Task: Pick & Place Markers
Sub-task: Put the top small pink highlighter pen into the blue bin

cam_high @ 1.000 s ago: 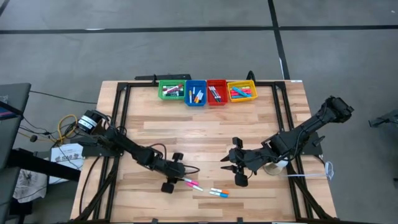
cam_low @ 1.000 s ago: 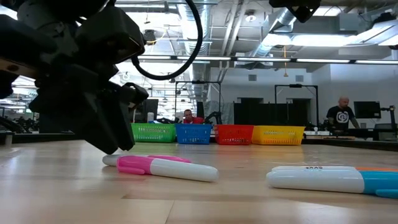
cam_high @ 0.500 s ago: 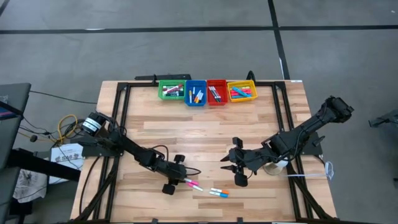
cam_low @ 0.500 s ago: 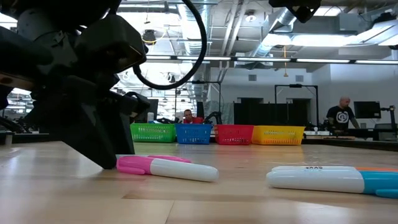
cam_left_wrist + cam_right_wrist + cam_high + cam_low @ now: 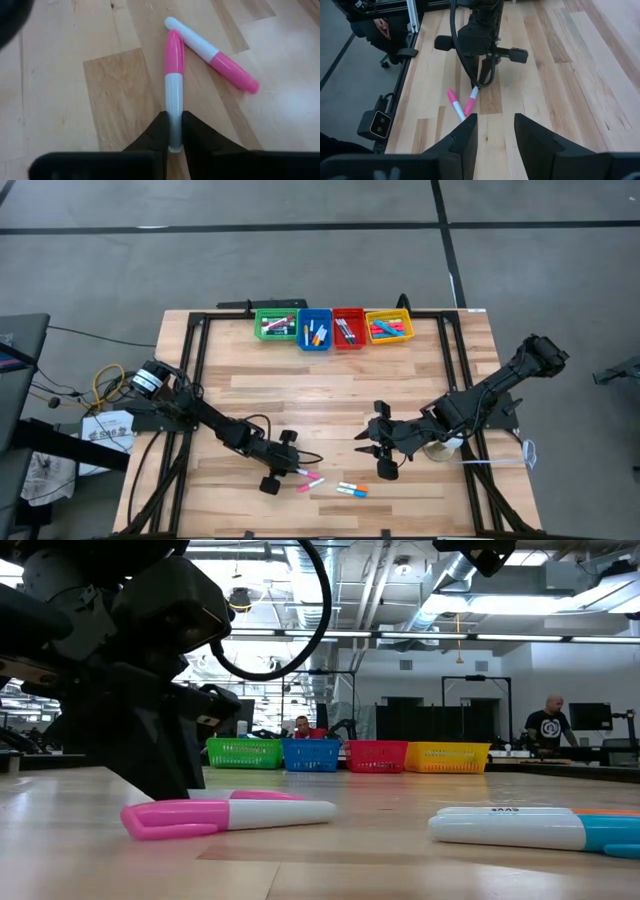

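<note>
Two pink-and-white markers lie near the table's near edge, seen together in the high view. My left gripper is shut on one of them. Its pink cap points away toward the table's right. The loose pink marker lies flat beside it, with its white tip next to the held cap. My right gripper is open. It hovers right of centre and faces the markers. A blue-capped and an orange-capped marker lie just right of the pink ones. My left gripper pinches the held marker's white barrel at its tail end between the two fingers. The fingers come in slanting down from the table's left, in line with the marker. The marker sticks out ahead of them, about level; I cannot tell whether it rests on the table.
Green, blue, red and yellow bins stand in a row at the far edge, with markers inside. Bare wood lies between them and the arms. The blue-capped marker lies close to the low camera. A person stands far behind the table.
My left gripper has lowered a little toward the table at the pink markers. The loose pink marker has turned on the table. Its pink end has swung toward the near edge while its white end has stayed about where it was. My right arm has kept still.
</note>
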Controlling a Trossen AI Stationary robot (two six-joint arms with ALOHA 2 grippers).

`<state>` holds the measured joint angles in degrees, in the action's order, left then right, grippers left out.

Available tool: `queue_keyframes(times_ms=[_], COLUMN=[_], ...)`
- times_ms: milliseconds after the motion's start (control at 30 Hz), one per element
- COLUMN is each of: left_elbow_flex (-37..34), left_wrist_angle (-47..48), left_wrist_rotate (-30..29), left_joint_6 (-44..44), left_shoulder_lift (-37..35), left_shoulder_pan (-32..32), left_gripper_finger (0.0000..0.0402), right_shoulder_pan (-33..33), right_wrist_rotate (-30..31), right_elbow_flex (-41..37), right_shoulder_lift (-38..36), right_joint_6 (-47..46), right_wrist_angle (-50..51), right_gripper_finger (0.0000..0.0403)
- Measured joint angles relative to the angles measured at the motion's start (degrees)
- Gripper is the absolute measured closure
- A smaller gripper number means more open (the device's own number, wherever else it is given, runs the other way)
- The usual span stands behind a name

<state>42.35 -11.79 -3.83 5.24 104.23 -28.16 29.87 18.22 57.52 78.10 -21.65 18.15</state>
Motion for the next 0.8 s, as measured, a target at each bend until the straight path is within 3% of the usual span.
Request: queue_keyframes(times_ms=[133,267,533,667,800], left_elbow_flex=[0.0,-0.3,-0.3,-0.3,-0.3], left_wrist_angle=[0.0,1.5,1.3,0.6,0.4], left_wrist_rotate=[-0.1,-1.7,-10.3,-17.5,-20.4], left_joint_6=[0.0,-0.1,0.7,6.1,10.1], left_shoulder_lift=[-0.7,-2.6,-8.2,-12.2,-16.6], left_shoulder_pan=[0.0,0.3,3.5,6.9,12.0], left_gripper_finger=[0.0351,0.0360,0.0355,0.0351,0.0359], right_shoulder_pan=[0.0,0.0,0.0,0.0,-0.2], right_wrist_rotate=[0.0,0.0,0.0,0.0,0.1], right_elbow_flex=[0.0,0.0,0.0,0.0,0.0], right_shoulder_lift=[0.0,0.0,0.0,0.0,0.0], right_joint_6=[0.0,0.0,0.0,0.0,0.2], right_wrist_angle=[0.0,0.0,0.0,0.0,0.0], right_gripper_finger=[0.0285,0.0285,0.0285,0.0285,0.0285])
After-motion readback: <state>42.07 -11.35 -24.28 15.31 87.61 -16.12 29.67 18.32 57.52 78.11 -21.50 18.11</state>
